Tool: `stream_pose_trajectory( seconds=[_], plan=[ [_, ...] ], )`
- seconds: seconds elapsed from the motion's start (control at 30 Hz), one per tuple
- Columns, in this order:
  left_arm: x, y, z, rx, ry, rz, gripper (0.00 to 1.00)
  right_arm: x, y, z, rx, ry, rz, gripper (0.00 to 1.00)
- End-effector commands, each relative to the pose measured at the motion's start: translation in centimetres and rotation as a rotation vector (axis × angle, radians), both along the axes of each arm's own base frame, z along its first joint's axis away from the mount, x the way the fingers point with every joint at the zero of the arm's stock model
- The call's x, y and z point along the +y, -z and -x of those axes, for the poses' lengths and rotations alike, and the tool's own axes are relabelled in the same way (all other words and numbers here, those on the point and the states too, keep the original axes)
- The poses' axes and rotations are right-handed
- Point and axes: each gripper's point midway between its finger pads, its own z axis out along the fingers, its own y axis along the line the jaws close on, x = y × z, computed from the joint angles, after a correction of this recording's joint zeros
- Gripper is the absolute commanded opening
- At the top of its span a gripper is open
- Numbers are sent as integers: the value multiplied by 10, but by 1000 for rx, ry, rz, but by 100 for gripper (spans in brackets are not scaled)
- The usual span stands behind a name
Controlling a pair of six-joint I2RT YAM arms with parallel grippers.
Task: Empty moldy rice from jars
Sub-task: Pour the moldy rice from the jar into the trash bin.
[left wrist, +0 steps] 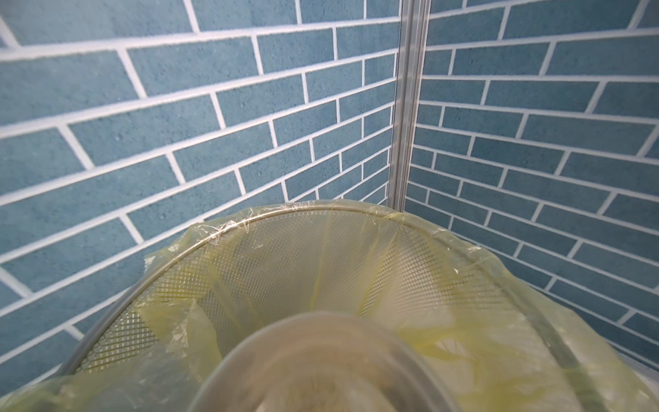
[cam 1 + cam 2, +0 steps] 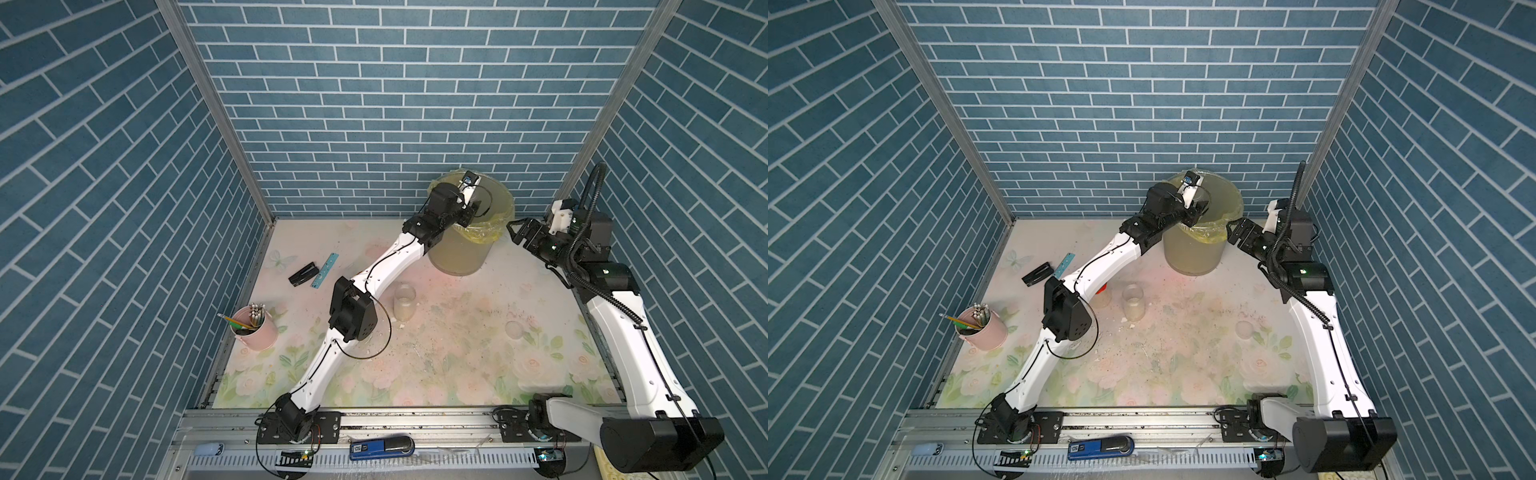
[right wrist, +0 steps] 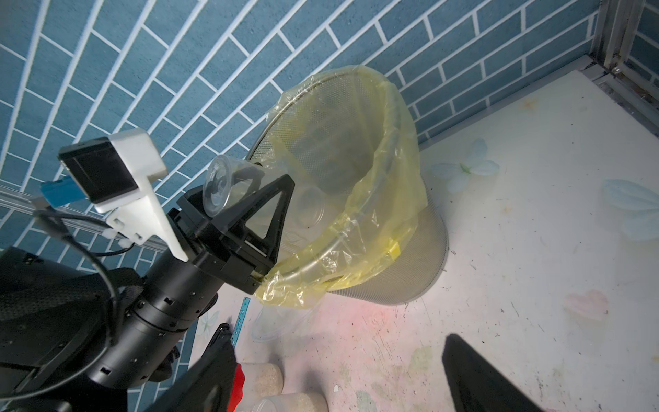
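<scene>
The left gripper [image 3: 265, 178] was clamped on a clear jar [image 3: 228, 185], which was tipped mouth-first over the rim of the bin [image 2: 457, 257] at the far side of the table [image 2: 457, 374]. Whether that jar held anything could not be told. The right gripper [image 2: 515, 232] hung just right of the bin, fingers spread wide and empty. Nearer, mid-table, stood a red-capped jar [image 2: 1102, 296], partly hidden by the left arm, and just right of it a second jar [image 2: 404, 305]. Both held rice [image 3: 265, 378]. A round lid [image 2: 514, 329] lay well apart to the right.
</scene>
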Motion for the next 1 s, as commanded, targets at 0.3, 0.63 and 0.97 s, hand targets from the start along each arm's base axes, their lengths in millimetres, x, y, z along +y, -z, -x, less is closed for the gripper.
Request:
stream_pose_trajectory(
  seconds=[0.3,0.63,0.97],
  plan=[
    [7,-67,21,-126,58,85,37,4,-7,-8,-50,-38,-2,99],
    [22,-99,32,-196,49,67,38,-18,-18,-4,-93,69,64,99],
    [30,-77,14,-125,12,53,38,-7,-20,-3,-103,13,1,99]
  ],
)
